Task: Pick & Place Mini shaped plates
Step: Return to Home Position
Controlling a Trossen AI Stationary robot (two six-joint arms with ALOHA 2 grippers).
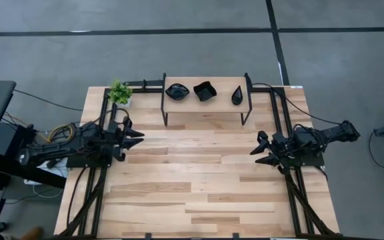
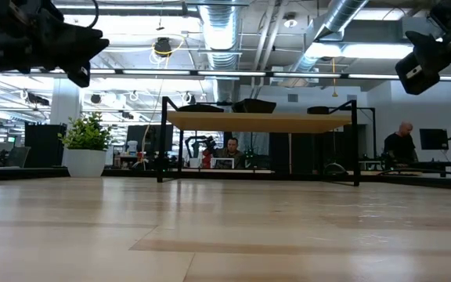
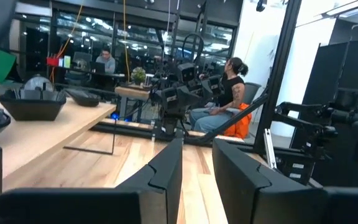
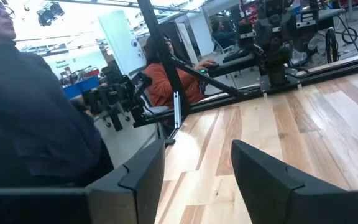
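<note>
Left end effector (image 1: 140, 138) spread | right end effector (image 1: 259, 149) spread | plates (image 1: 205, 91) glossy black on shelf (image 1: 221, 99)

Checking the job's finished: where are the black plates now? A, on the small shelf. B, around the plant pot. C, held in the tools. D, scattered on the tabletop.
A: the black plates all sit on the shelf, while the left tool and right tool hover open and empty.

Left gripper (image 1: 139, 138): held above the desk's left side, level, pointing inward, jaws apart, empty.
Right gripper (image 1: 259, 151): held above the right side, level, pointing inward, jaws apart, empty.
</note>
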